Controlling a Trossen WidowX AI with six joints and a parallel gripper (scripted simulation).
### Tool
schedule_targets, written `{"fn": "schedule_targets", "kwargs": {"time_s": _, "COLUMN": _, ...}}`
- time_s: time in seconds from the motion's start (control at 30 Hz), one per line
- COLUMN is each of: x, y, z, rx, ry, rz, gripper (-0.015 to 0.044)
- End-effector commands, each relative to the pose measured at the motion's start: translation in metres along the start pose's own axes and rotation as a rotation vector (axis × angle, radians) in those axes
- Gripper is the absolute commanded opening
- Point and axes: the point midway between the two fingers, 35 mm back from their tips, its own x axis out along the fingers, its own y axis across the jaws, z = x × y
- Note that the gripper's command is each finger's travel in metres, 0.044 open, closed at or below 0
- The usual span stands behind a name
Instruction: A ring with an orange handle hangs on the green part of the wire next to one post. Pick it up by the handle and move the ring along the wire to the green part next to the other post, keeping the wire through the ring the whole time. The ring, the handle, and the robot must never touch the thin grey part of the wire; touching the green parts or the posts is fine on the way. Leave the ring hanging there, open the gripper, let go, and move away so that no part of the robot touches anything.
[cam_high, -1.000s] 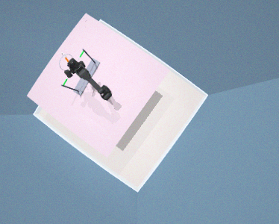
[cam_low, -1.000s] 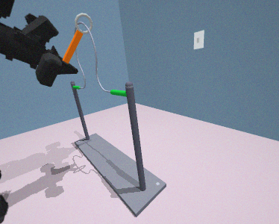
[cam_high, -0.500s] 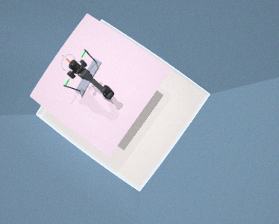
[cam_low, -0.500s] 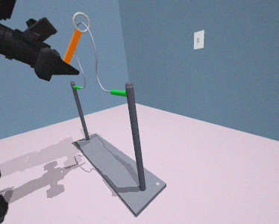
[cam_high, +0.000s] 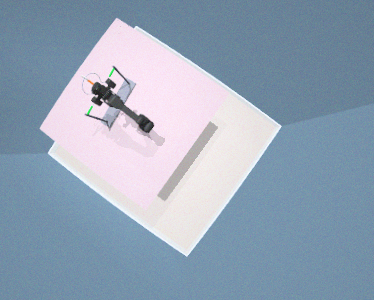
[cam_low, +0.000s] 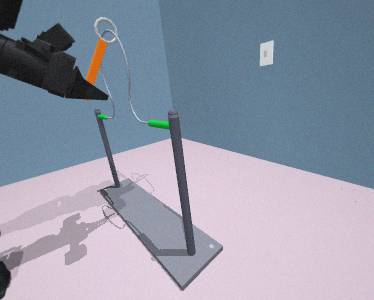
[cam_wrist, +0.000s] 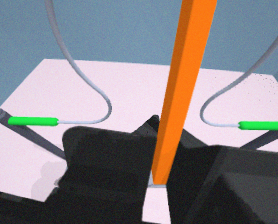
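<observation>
My gripper (cam_low: 92, 93) (cam_wrist: 159, 120) (cam_high: 95, 88) is shut on the lower end of the orange handle (cam_low: 96, 61) (cam_wrist: 186, 85) (cam_high: 89, 80). The handle points up and carries the pale ring (cam_low: 106, 29) near the top of the thin grey wire (cam_low: 128, 82) (cam_wrist: 90, 85), which passes through the ring. The wire arches between two dark posts: a far post (cam_low: 108, 152) and a near post (cam_low: 181, 185). Green parts sit by each post: the far green part (cam_low: 103, 117) (cam_wrist: 33, 120) and the near green part (cam_low: 159, 124) (cam_wrist: 257, 125). Whether ring and wire touch cannot be told.
The posts stand on a grey base plate (cam_low: 165, 235) (cam_high: 125, 90) on the pink table top (cam_low: 280, 215) (cam_high: 165, 100). A grey strip (cam_high: 188, 161) of shadow lies on the pale surface beyond the pink table top, far from the wire. A blue wall with a white switch plate (cam_low: 267, 52) stands behind.
</observation>
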Motion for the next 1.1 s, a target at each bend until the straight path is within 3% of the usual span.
{"fn": "schedule_targets", "kwargs": {"time_s": 0.0, "x": 0.000, "y": -0.002, "z": 0.000, "rx": -0.062, "ry": -0.010, "rz": -0.034, "gripper": -0.0150}}
{"fn": "schedule_targets", "kwargs": {"time_s": 1.07, "x": -0.001, "y": -0.018, "z": 0.004, "rx": -0.446, "ry": -0.061, "rz": -0.258, "gripper": -0.0150}}
